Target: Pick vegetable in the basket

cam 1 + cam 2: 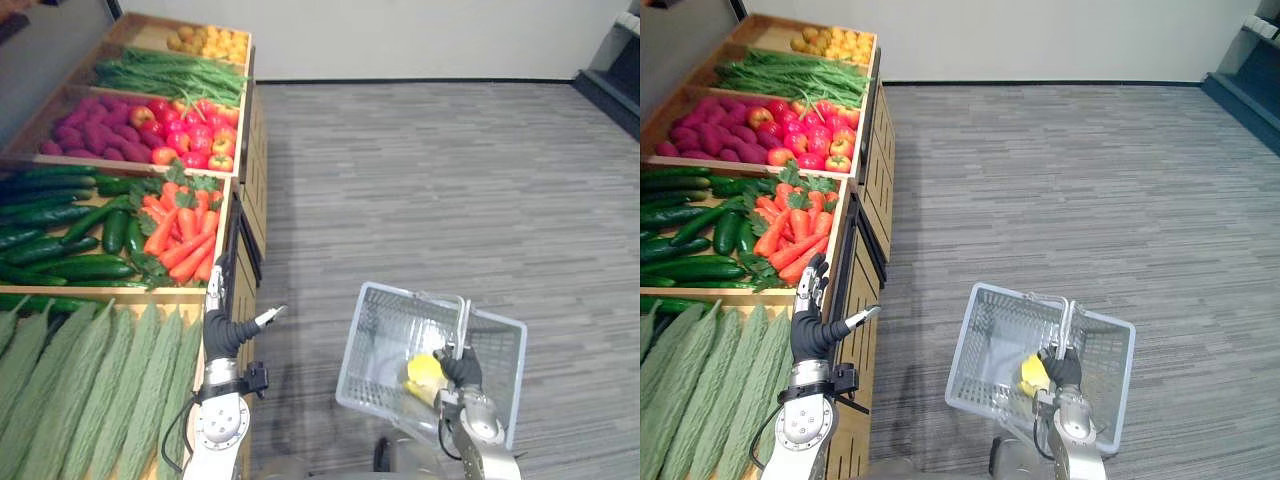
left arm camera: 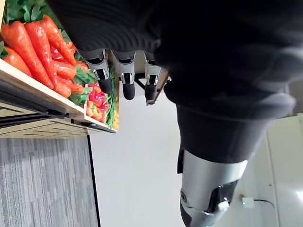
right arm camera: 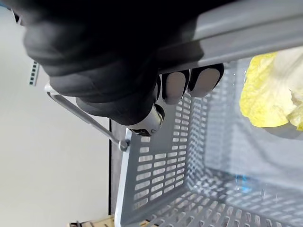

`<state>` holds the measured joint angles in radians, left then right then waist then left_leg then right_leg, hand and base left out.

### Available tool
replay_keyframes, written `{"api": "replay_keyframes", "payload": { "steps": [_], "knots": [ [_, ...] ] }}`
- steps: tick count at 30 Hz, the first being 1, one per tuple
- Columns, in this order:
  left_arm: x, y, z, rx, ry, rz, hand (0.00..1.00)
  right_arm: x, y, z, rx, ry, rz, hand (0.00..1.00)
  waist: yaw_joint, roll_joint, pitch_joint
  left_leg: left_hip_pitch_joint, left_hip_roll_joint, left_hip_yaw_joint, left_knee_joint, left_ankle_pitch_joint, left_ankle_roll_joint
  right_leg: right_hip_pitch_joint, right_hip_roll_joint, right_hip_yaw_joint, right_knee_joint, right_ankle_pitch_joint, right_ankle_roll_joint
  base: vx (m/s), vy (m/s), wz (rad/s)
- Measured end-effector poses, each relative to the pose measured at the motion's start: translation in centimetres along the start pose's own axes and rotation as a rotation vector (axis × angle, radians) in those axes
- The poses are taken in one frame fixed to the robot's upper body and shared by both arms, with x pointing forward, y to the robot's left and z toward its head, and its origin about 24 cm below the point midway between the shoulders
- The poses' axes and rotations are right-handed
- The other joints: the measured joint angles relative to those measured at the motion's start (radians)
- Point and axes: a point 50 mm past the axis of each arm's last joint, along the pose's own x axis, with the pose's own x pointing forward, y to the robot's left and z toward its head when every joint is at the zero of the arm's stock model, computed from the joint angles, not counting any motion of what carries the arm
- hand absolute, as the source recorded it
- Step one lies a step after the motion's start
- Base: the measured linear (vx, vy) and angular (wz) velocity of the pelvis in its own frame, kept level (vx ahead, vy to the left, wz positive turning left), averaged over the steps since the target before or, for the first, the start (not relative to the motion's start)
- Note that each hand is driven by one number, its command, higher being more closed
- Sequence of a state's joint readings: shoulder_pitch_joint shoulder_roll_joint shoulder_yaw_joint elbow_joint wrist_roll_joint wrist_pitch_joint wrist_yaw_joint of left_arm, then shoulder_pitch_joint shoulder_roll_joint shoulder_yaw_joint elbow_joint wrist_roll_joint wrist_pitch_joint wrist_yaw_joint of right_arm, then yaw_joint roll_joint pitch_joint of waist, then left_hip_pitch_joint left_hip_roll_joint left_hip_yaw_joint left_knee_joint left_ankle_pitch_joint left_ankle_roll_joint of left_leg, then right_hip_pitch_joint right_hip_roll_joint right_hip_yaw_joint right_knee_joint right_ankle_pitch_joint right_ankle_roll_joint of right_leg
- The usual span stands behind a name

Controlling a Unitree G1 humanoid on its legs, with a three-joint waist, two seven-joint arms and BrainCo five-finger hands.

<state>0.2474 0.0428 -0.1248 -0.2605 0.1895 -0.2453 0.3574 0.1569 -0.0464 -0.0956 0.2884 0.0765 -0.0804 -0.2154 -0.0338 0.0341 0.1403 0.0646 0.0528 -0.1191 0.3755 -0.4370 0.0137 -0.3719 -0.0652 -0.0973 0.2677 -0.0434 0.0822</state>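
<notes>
- Display stand (image 1: 256, 130): one, with five tiers of produce. The left hand hovers at its outer edge, so a reach inward could, in all likelihood, strike the wooden rim.
- Ridged gourds (image 1: 90, 390): one tier, nearest the robot. They overlap too much for an exact count, and an arm sweeping low across them could roll one off the front.
- Cucumbers (image 1: 60, 235) and carrots (image 1: 180, 235): one heap of each, side by side and uncounted. The carrots lie crossed, so pulling one may drag its neighbours over the rim to the floor.
- Basket (image 1: 375, 340): one, grey and perforated, well apart from the stand. It hangs from its handle (image 1: 463, 320) by a single hand, so a vegetable dropped from high up could swing it or miss it.
- Hands: two.
  - The left hand (image 1: 222, 330) has straight fingers with the thumb apart, and it holds nothing.
  - The right hand (image 1: 462, 370) has its fingers (image 3: 174, 86) curled round the handle.
- Yellow leafy vegetable (image 1: 424, 370): one, lying inside the basket beneath the right hand. A hard carrot landing on it could bruise the leaves.
</notes>
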Motion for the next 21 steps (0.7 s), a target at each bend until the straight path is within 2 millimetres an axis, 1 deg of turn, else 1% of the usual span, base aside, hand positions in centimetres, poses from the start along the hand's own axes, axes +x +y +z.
{"api": "replay_keyframes", "payload": {
  "steps": [1, 2, 3, 4, 5, 6, 7, 8, 9, 10, 11, 12, 13, 14, 15, 16, 17, 18, 19, 20, 21],
  "knots": [
    [0.2, -0.1, -0.1, 0.001, -0.001, 0.000, 0.00, 0.1, -0.3, 0.0, -0.015, -0.002, -0.005, 1.00, -0.011, 0.023, -0.001, 0.037, 0.027, -0.027, 0.027, -0.023, -0.042, 0.006, 0.021, 0.011, 0.024, 0.104, -0.027, 0.59, -0.247, 0.53],
    [0.1, -0.4, -0.4, -0.009, 0.016, 0.007, 0.00, 0.3, -0.5, 0.3, -0.024, -0.013, -0.009, 1.00, -0.001, 0.063, -0.004, 0.030, 0.059, -0.030, 0.055, -0.019, -0.061, 0.010, 0.046, -0.014, 0.043, 0.100, -0.044, 0.55, -0.225, 0.33],
    [0.0, -0.5, -0.4, -0.018, 0.023, 0.013, 0.00, 0.6, -0.3, 0.8, -0.023, -0.030, -0.005, 1.00, -0.002, 0.081, -0.004, -0.016, 0.067, -0.028, 0.146, 0.042, -0.116, 0.024, 0.061, -0.034, 0.058, 0.056, -0.065, 0.51, -0.236, 0.07],
    [-0.1, -0.6, -0.4, -0.030, 0.026, 0.017, 0.00, 0.7, -0.2, 1.1, -0.021, -0.041, -0.001, 1.00, -0.003, 0.086, 0.002, -0.074, 0.071, -0.012, 0.303, 0.154, -0.113, 0.073, 0.068, -0.041, 0.043, 0.025, -0.082, 0.61, -0.293, 0.24],
    [-0.1, -0.7, -0.4, -0.035, 0.030, 0.017, 0.00, 0.6, -0.2, 1.4, -0.022, -0.055, 0.000, 1.00, -0.002, 0.086, 0.011, -0.131, 0.084, 0.009, 0.451, 0.284, -0.098, 0.144, 0.078, -0.042, -0.008, 0.018, -0.090, 0.52, -0.256, 0.16],
    [-0.2, -0.7, -0.5, -0.033, 0.035, 0.016, 0.00, 0.6, 0.1, 1.7, -0.026, -0.064, 0.010, 1.00, 0.010, 0.082, 0.018, -0.161, 0.110, 0.036, 0.535, 0.291, -0.092, 0.196, 0.088, -0.041, -0.050, 0.017, -0.091, 0.63, -0.255, 0.01],
    [-0.3, -0.6, -0.6, -0.028, 0.036, 0.010, 0.00, 0.6, 0.3, 2.2, -0.020, -0.086, 0.007, 1.00, 0.023, 0.077, 0.023, -0.227, 0.151, 0.118, 0.678, 0.256, -0.073, 0.318, 0.102, -0.038, -0.141, 0.014, -0.102, 0.50, -0.206, -0.06],
    [-0.4, -0.5, -0.7, -0.026, 0.042, 0.013, 0.00, 0.6, 0.2, 2.5, -0.019, -0.102, 0.002, 1.00, 0.029, 0.066, 0.030, -0.268, 0.155, 0.149, 0.710, 0.233, -0.064, 0.370, 0.102, -0.037, -0.180, 0.009, -0.109, 0.49, -0.185, -0.06],
    [-0.5, -0.4, -0.7, -0.023, 0.047, 0.015, 0.00, 0.7, 0.1, 2.8, -0.020, -0.113, -0.003, 1.00, 0.034, 0.065, 0.031, -0.297, 0.154, 0.163, 0.708, 0.215, -0.064, 0.395, 0.101, -0.035, -0.200, 0.007, -0.112, 0.36, -0.079, -0.12],
    [-0.6, -0.3, -0.8, -0.019, 0.050, 0.022, 0.00, 1.0, 0.0, 3.4, -0.019, -0.137, -0.015, 1.00, 0.051, 0.070, 0.029, -0.354, 0.152, 0.195, 0.679, 0.184, -0.067, 0.423, 0.099, -0.035, -0.225, 0.002, -0.119, 0.42, -0.053, -0.19],
    [-0.6, 0.0, -0.9, -0.015, 0.054, 0.031, 0.00, 1.2, -0.1, 3.8, -0.016, -0.153, -0.024, 1.00, 0.055, 0.074, 0.032, -0.401, 0.149, 0.219, 0.629, 0.166, -0.071, 0.441, 0.096, -0.038, -0.240, -0.002, -0.121, 0.48, -0.007, -0.09],
    [-0.5, 0.1, -0.9, -0.011, 0.052, 0.038, 0.00, 1.4, -0.3, 4.1, -0.008, -0.163, -0.037, 1.00, 0.061, 0.072, 0.036, -0.442, 0.137, 0.249, 0.537, 0.161, -0.065, 0.470, 0.082, -0.048, -0.255, -0.020, -0.109, 0.39, 0.034, 0.11],
    [-0.4, 0.1, -0.9, -0.012, 0.049, 0.040, 0.00, 1.4, -0.5, 4.1, -0.005, -0.164, -0.047, 1.00, 0.060, 0.069, 0.040, -0.451, 0.132, 0.273, 0.477, 0.161, -0.065, 0.491, 0.074, -0.058, -0.259, -0.037, -0.101, 0.39, 0.089, 0.54],
    [-0.4, 0.0, -0.8, -0.017, 0.047, 0.039, 0.00, 1.3, -1.1, 3.9, -0.007, -0.158, -0.075, 1.00, 0.051, 0.068, 0.040, -0.459, 0.111, 0.326, 0.312, 0.179, -0.072, 0.546, 0.061, -0.096, -0.259, -0.083, -0.073, 0.33, 0.095, 0.61],
    [-0.4, 0.0, -0.7, -0.019, 0.044, 0.038, 0.00, 1.2, -1.4, 3.7, -0.011, -0.153, -0.086, 1.00, 0.049, 0.071, 0.038, -0.456, 0.101, 0.350, 0.230, 0.222, -0.069, 0.564, 0.062, -0.110, -0.255, -0.104, -0.058, 0.53, 0.144, 0.87],
    [-0.4, 0.0, -0.5, -0.019, 0.033, 0.035, 0.00, 0.9, -2.0, 3.2, -0.018, -0.136, -0.105, 1.00, 0.049, 0.070, 0.029, -0.441, 0.088, 0.396, 0.130, 0.307, 0.057, 0.585, 0.064, -0.130, -0.237, -0.161, -0.036, 0.46, 0.108, 0.72],
    [-0.3, 0.0, -0.5, -0.015, 0.031, 0.028, 0.00, 0.8, -1.9, 2.8, -0.007, -0.117, -0.111, 1.00, 0.047, 0.046, 0.026, -0.429, 0.064, 0.408, 0.119, 0.307, 0.057, 0.591, 0.037, -0.144, -0.222, -0.178, -0.027, 0.55, 0.150, 0.80],
    [-0.2, 0.1, -0.4, -0.013, 0.025, 0.031, 0.00, 0.7, -2.0, 2.6, -0.004, -0.111, -0.117, 1.00, 0.055, 0.023, 0.031, -0.419, 0.033, 0.420, 0.100, 0.293, 0.085, 0.588, 0.008, -0.150, -0.204, -0.180, -0.025, 0.44, 0.136, 0.57],
    [-0.4, 0.1, -0.5, -0.012, 0.040, 0.034, 0.00, 0.7, -1.9, 2.6, -0.001, -0.106, -0.116, 1.00, 0.064, 0.015, 0.033, -0.409, 0.013, 0.417, 0.102, 0.267, 0.098, 0.591, -0.010, -0.149, -0.177, -0.180, -0.024, 0.43, 0.145, 0.40],
    [-0.5, 0.1, -0.6, -0.013, 0.048, 0.034, 0.00, 0.7, -1.8, 2.5, -0.001, -0.098, -0.118, 1.00, 0.068, 0.013, 0.035, -0.395, 0.004, 0.417, 0.099, 0.253, 0.101, 0.588, -0.021, -0.149, -0.142, -0.187, -0.013, 0.41, 0.127, 0.25],
    [-0.7, 0.1, -0.7, -0.011, 0.057, 0.029, 0.00, 0.6, -1.6, 2.0, -0.006, -0.070, -0.116, 1.00, 0.074, 0.009, 0.037, -0.351, -0.018, 0.409, 0.091, 0.224, 0.101, 0.571, -0.046, -0.154, -0.016, -0.201, 0.012, 0.43, 0.128, 0.31]
  ]
}}
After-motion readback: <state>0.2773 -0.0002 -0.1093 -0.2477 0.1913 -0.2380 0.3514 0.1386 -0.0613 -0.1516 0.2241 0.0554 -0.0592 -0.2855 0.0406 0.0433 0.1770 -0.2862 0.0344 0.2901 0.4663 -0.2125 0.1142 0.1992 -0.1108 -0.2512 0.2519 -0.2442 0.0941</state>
